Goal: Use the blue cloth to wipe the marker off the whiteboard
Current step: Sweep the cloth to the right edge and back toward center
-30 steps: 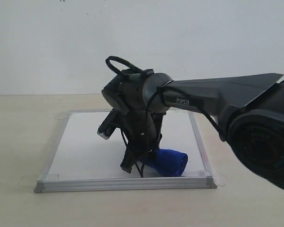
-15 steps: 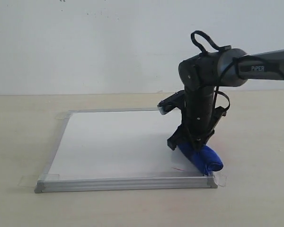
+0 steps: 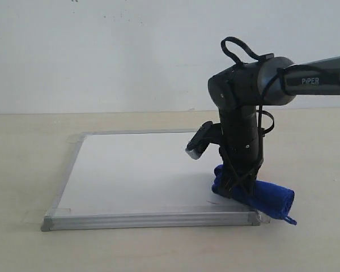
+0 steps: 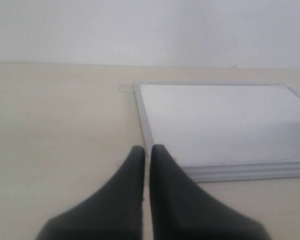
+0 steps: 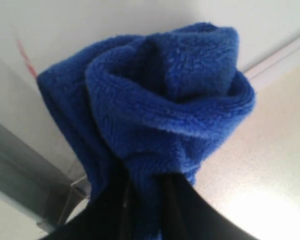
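The whiteboard (image 3: pixel 136 170) lies flat on the table, and most of its white face shows no lines. My right gripper (image 3: pixel 236 186) points down at the board's near right corner, shut on the blue cloth (image 3: pixel 267 196). The cloth is bunched, and part of it hangs over the frame onto the table. In the right wrist view the cloth (image 5: pixel 160 105) fills the middle, and a short red marker stroke (image 5: pixel 24 56) shows beside it on the board. My left gripper (image 4: pixel 146 150) is shut with nothing in it, well above the table just off the whiteboard (image 4: pixel 220 120).
The beige table (image 3: pixel 22 170) runs all round the board, up to a white wall (image 3: pixel 102 51) behind. Clear tape tabs (image 3: pixel 264 215) stick out at the board's corners. The left arm is outside the exterior view.
My right arm has swept the cloth from the board's front middle to its near right corner. Over the last half second the wrist turned, and the cloth now spills past the frame.
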Controlling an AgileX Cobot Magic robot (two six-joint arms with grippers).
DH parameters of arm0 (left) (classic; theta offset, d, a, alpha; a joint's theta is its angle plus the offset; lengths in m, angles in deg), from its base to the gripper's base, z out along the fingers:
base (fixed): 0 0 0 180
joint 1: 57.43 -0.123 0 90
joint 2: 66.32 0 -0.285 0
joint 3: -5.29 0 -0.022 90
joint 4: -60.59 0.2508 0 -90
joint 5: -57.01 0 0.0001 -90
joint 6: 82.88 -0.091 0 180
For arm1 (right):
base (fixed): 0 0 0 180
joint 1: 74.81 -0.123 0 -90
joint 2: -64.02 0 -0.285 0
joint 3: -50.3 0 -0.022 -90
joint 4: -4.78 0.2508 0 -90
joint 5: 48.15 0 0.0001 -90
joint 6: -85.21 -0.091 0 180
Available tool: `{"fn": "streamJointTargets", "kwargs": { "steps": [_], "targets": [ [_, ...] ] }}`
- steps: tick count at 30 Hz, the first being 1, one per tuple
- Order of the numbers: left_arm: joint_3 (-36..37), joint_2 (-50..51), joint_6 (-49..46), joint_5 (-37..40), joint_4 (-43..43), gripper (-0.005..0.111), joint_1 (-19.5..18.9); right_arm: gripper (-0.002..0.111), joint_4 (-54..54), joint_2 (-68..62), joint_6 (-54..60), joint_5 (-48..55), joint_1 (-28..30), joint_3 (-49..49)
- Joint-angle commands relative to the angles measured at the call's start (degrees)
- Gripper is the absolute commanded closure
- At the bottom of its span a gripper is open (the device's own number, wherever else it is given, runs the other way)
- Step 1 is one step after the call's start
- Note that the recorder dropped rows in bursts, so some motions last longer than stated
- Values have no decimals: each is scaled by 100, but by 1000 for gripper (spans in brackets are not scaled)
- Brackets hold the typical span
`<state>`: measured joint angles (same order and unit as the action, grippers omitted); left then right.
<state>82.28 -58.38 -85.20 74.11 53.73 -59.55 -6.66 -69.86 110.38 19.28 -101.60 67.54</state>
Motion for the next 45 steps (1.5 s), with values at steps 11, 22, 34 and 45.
{"fn": "streamJointTargets", "kwargs": {
  "steps": [11,22,34,45],
  "targets": [
    [22,-15,-28,7,26,103,-16,109,210,30,1216,253,-1079,-57],
    [22,-15,-28,7,26,103,-16,109,263,30,647,-1067,-1498,-35],
    [22,-15,-28,7,26,103,-16,109,527,30,-131,-2056,-1624,576],
    [22,-15,-28,7,26,103,-16,109,-188,5,-69,-1222,-1613,674]
  ]
}}
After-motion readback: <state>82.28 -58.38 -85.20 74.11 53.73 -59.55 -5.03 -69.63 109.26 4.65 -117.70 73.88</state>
